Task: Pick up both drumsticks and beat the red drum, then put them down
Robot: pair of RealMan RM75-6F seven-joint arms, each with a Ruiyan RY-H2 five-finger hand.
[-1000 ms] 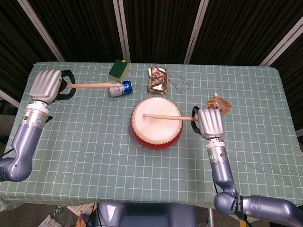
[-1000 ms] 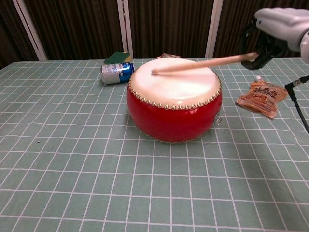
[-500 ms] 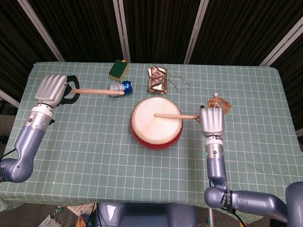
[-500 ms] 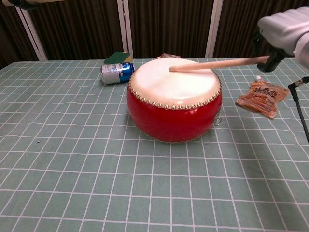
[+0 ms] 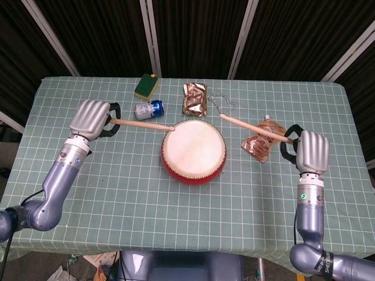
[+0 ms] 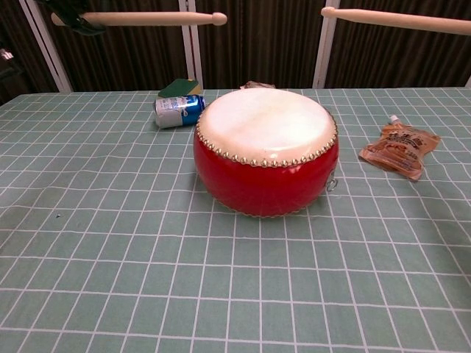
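The red drum [image 5: 194,149] with its white skin [image 6: 266,121] stands mid-table. My left hand [image 5: 91,118] grips a wooden drumstick [image 5: 142,123]; its tip hangs just above the drum's left rim. In the chest view this left drumstick [image 6: 147,18] runs level along the top edge. Out to the right of the drum, my right hand [image 5: 311,151] holds the other drumstick [image 5: 253,129] raised, tip pointing up-left, clear of the drum. The chest view shows that right drumstick [image 6: 397,20] high at the top right, with the right hand's body out of view.
Behind the drum lie a blue can [image 5: 149,109], a green-yellow sponge [image 5: 146,86], a gold foil packet [image 5: 195,98] and a small wire piece [image 5: 223,102]. An orange pouch [image 5: 261,142] lies right of the drum, under the raised stick.
The right hand has lifted its stick off the drum skin and swung out to the right. The left hand has come in toward the drum, its stick tip now near the left rim.
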